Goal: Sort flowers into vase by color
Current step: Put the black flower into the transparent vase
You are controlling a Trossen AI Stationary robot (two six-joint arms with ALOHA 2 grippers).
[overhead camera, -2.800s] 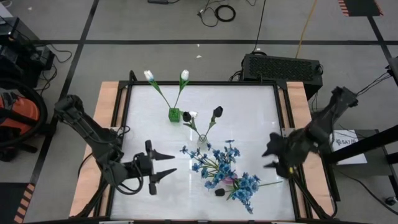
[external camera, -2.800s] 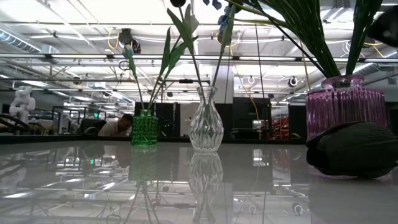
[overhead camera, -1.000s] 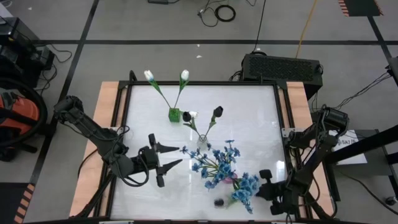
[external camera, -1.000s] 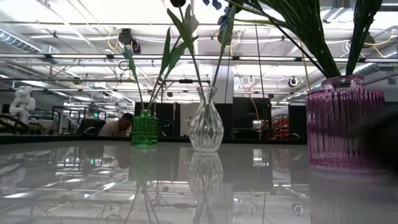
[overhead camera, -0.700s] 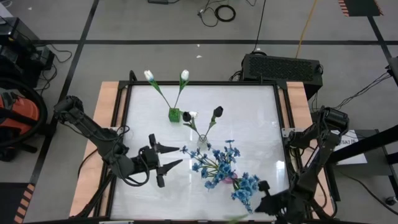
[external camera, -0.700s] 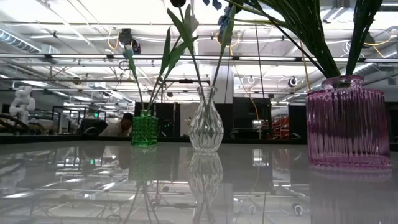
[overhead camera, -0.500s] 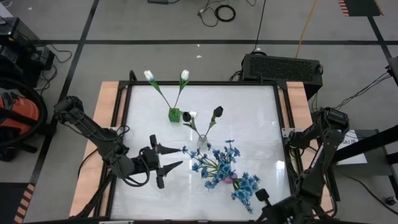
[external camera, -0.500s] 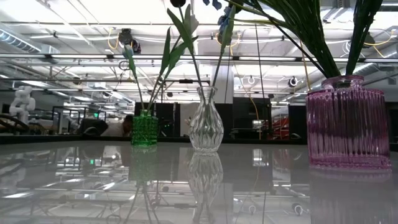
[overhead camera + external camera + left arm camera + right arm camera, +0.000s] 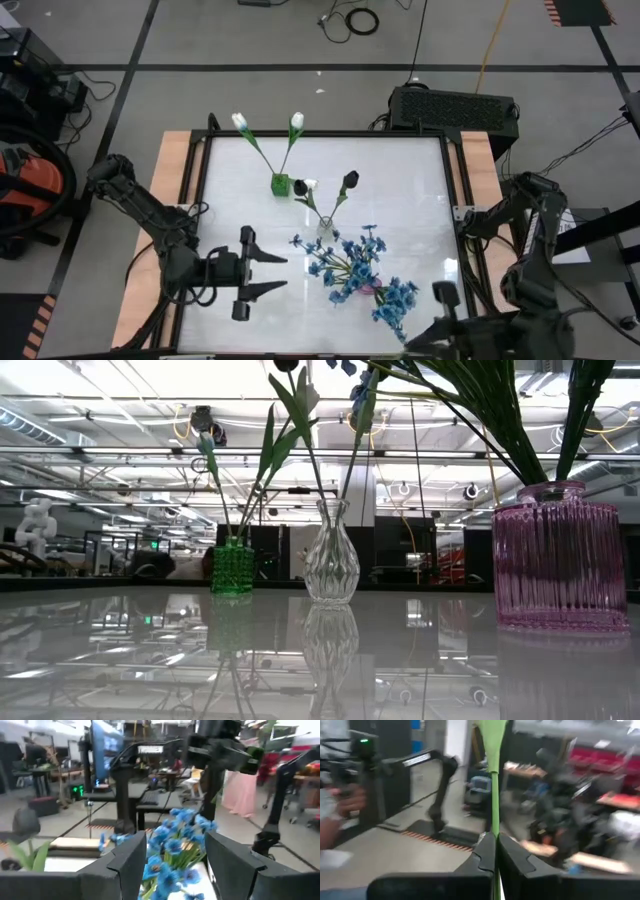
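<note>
The right tool [image 9: 495, 851] at the bench's near right edge pinches a green flower stem [image 9: 494, 780]; next, carry it to the clear vase [image 9: 326, 229]. The left tool [image 9: 262, 273] waits, spread wide.

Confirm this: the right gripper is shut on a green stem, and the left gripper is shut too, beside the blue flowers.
Not quite. The left gripper is open, its fingers spread wide in the high view, beside the blue flowers. The right gripper is indeed shut on a green stem, as the right wrist view shows.
</note>
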